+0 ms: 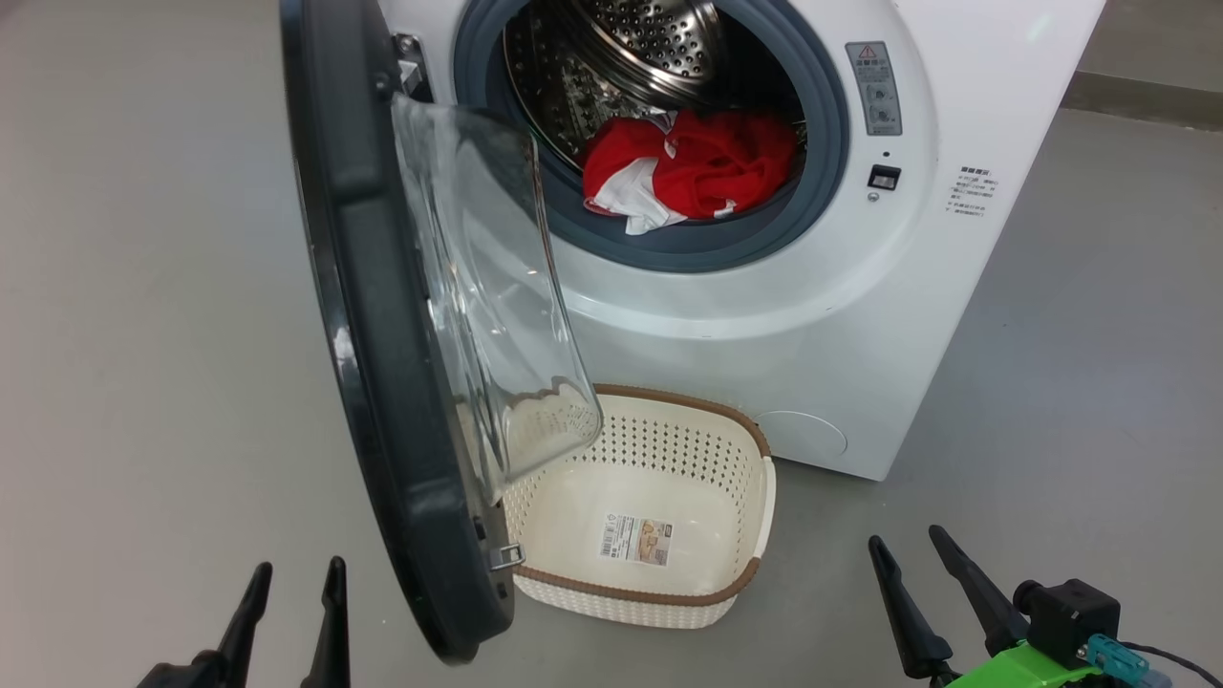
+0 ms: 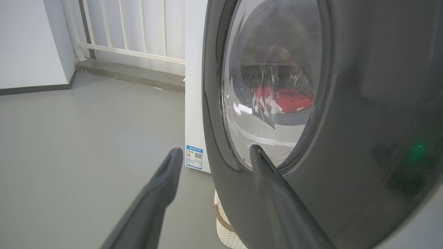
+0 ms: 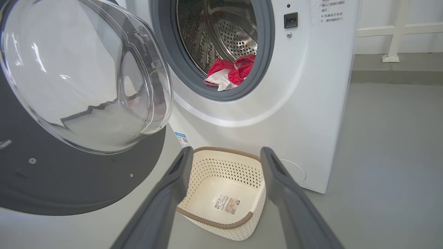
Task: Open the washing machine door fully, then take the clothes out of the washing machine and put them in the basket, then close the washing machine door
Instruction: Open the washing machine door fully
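The white washing machine (image 1: 965, 115) stands ahead with its door (image 1: 382, 382) swung out about edge-on toward me, glass bowl facing right. Red and white clothes (image 1: 688, 167) lie at the drum's mouth, also seen as clothes (image 3: 230, 71) in the right wrist view. The cream basket (image 1: 755, 497) sits on the floor below the opening, holding nothing but its label. My left gripper (image 1: 296, 573) is open, low at the left, just outside the door's black rim (image 2: 363, 103). My right gripper (image 1: 908, 545) is open at the lower right, short of the basket (image 3: 254, 211).
Grey floor (image 1: 134, 315) spreads to the left and right of the machine. A white railing (image 2: 131, 31) and a low ledge run behind it. The open door hangs partly over the basket's left end.
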Controlling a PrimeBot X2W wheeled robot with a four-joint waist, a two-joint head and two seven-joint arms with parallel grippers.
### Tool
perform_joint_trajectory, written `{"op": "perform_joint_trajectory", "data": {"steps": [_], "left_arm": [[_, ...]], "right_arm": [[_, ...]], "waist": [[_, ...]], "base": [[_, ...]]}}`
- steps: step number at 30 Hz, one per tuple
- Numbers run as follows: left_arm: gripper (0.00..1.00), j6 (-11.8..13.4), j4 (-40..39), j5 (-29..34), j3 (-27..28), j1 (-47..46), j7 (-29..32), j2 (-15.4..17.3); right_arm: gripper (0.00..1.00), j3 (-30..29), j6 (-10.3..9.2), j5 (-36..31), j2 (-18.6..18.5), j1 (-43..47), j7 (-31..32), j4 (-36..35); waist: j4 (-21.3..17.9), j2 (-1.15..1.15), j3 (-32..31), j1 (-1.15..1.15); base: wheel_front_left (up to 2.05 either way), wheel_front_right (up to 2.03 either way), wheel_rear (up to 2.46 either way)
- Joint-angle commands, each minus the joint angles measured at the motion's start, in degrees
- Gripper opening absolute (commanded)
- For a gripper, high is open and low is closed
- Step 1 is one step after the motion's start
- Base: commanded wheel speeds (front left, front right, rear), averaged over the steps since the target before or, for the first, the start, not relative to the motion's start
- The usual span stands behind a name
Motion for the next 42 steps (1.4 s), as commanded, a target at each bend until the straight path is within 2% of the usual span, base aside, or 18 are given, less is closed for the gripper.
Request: {"op": "perform_joint_trajectory", "data": {"steps": [1,13,14,15,16,17,18,25,29,32,35,37,40,42], "left_arm": [[1.00,-0.2,-1.1,0.6,1.9,-1.6,-0.5,0.2],[1.00,-0.2,-0.6,0.6,1.7,-2.0,-0.5,0.1],[0.90,-0.2,-0.6,0.5,1.7,-2.0,-0.5,0.0],[0.90,-0.2,-0.6,0.5,1.7,-2.0,-0.5,0.0],[0.44,-0.2,-0.7,0.5,1.7,-1.9,-0.5,0.0],[0.05,-0.2,-0.8,0.3,1.8,-1.9,-0.5,0.0],[0.00,-0.2,-1.0,0.0,1.9,-2.0,-0.5,0.0],[0.00,-0.2,-7.6,-3.7,6.4,-3.4,-0.5,0.0],[0.00,-0.2,-17.3,-5.3,8.2,-4.7,-0.5,0.0],[0.00,-0.2,-25.8,-6.2,6.3,-4.7,-0.5,-0.1],[0.00,-0.2,-33.6,-6.6,1.6,-3.6,-0.5,-0.1],[0.00,-0.2,-37.1,-6.3,-3.6,-2.4,-0.5,-0.1],[0.00,-0.2,-38.0,-6.1,-14.0,-0.4,-0.3,1.7],[0.00,-0.2,-35.7,-7.2,-19.0,0.6,0.4,3.0]], "right_arm": [[1.00,0.7,0.09,-0.7,0.2,0.3,-0.7,-1.0],[1.00,-1.9,0.09,-2.8,0.9,0.4,-0.7,0.5],[1.00,-1.9,0.09,-2.8,0.9,0.4,-0.7,0.5],[1.00,-1.9,0.09,-2.8,0.9,0.4,-0.7,0.5],[1.00,-1.9,0.09,-2.8,0.9,0.4,-0.7,0.5],[1.00,-1.9,0.09,-2.9,0.9,0.4,-0.7,0.5],[1.00,-1.9,0.09,-3.0,0.9,0.4,-0.7,0.5],[1.00,-1.9,0.09,-3.2,1.0,0.8,-0.7,-0.1],[1.00,-1.9,0.09,-3.2,0.8,0.8,-0.7,-0.4],[1.00,-1.9,0.09,-3.2,0.7,0.7,-0.7,-0.8],[1.00,-1.9,0.09,-3.2,0.6,0.7,-0.7,-1.0],[1.00,-1.9,0.09,-3.3,0.5,0.7,-0.7,-1.2],[1.00,-2.0,0.09,-3.4,0.5,0.7,-0.7,-1.3],[1.00,-2.0,0.09,-3.4,0.5,0.7,-0.7,-1.5]], "waist": [[0.0,0.00,0.1,0.00],[0.4,0.00,0.2,0.00],[0.4,0.00,0.1,0.00],[0.4,0.00,0.1,0.00],[0.4,0.00,0.0,0.00],[0.4,0.00,-0.1,0.00],[0.4,0.00,-0.2,0.00],[0.7,0.00,-1.1,0.00],[0.8,0.00,-1.2,0.00],[0.7,0.00,-1.4,0.00],[0.5,0.00,-1.5,0.00],[0.5,0.00,-1.6,0.00],[0.5,0.00,-1.7,0.00],[0.5,0.00,-1.6,0.00]], "base": [[0.00,0.00,0.00],[0.00,0.00,0.00],[0.00,0.00,0.00],[0.00,0.00,0.00],[0.00,0.00,0.00],[0.00,0.00,0.00],[0.00,0.00,0.00],[0.00,0.00,0.00],[0.00,0.00,0.00],[0.00,0.00,0.00],[0.00,0.00,0.00],[0.00,0.00,0.00],[0.00,0.00,0.00],[0.00,0.00,0.00]]}}
